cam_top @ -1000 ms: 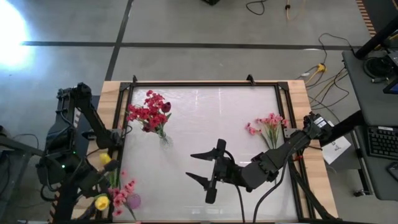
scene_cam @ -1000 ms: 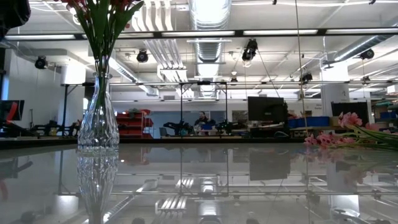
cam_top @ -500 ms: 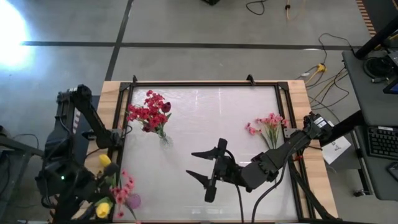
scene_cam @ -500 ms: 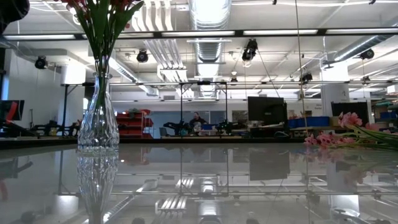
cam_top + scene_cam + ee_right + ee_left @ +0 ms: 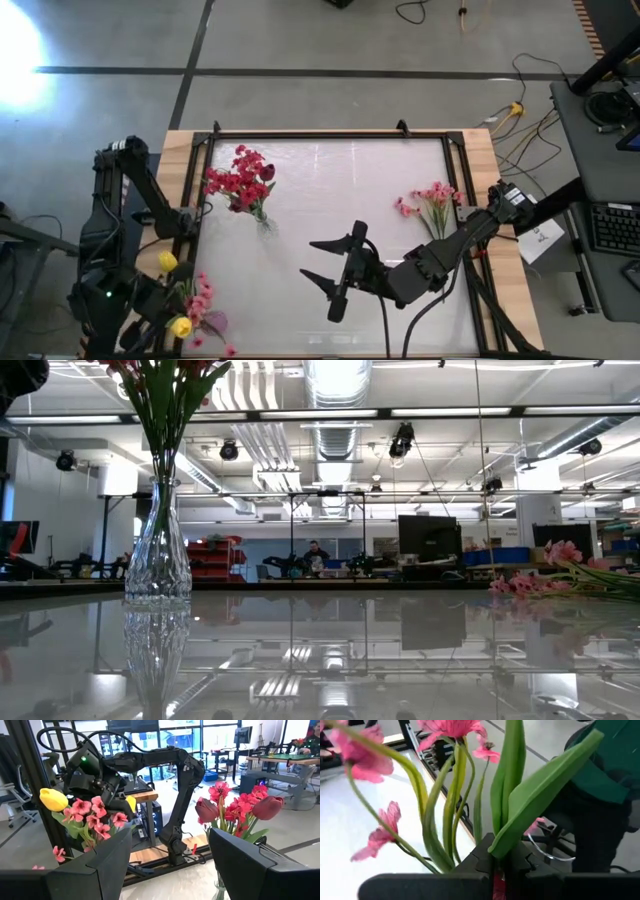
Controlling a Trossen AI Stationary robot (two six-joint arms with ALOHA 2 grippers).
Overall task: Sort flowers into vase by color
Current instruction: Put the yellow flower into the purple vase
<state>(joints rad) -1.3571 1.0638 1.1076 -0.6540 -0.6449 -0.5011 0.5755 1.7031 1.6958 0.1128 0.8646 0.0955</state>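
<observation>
Done: I count the red blossoms and dark red buds [image 5: 238, 183] already standing in the clear cut-glass vase [image 5: 157, 565] at the far left of the table.
In hand: my left gripper [image 5: 496, 870] is pinched on the mixed bunch of pink sprays and yellow tulip buds [image 5: 188, 305] at the near left edge.
Waiting: my right gripper [image 5: 325, 270] hovers mid-table, fingers spread, empty.
Left: the pink spray [image 5: 428, 201] lying at the right; I judge roughly half remains.

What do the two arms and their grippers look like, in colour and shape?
Both arms are black, built of jointed, boxy segments. The right gripper has two long, tapering black fingers; a dark cable loops along that arm. The left gripper shows black, ridged finger pads. A small green light glows on the left arm.
</observation>
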